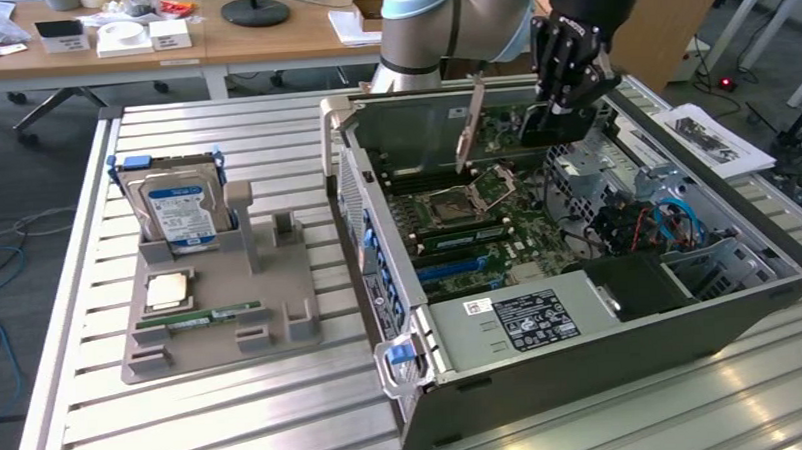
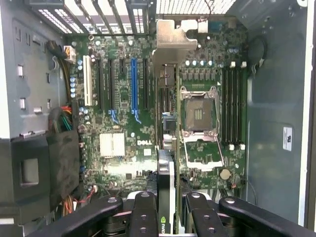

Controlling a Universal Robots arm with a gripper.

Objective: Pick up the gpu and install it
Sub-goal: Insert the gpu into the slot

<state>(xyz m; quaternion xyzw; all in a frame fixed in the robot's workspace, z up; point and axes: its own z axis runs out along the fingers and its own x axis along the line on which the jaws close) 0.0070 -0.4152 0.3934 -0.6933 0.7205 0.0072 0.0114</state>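
My gripper is shut on the gpu, holding it on edge above the open computer case. The card's silver end bracket hangs toward the case's back wall. In the wrist view the gpu runs edge-on from between my black fingers to its bracket. It hovers over the motherboard, between the blue expansion slot and the processor socket. The card is above the board and touches no slot.
A grey parts holder lies on the slatted metal table at the exterior view's left. It carries a silver hard drive, a processor chip and a thin memory stick. Cables and a black box fill the case's right end.
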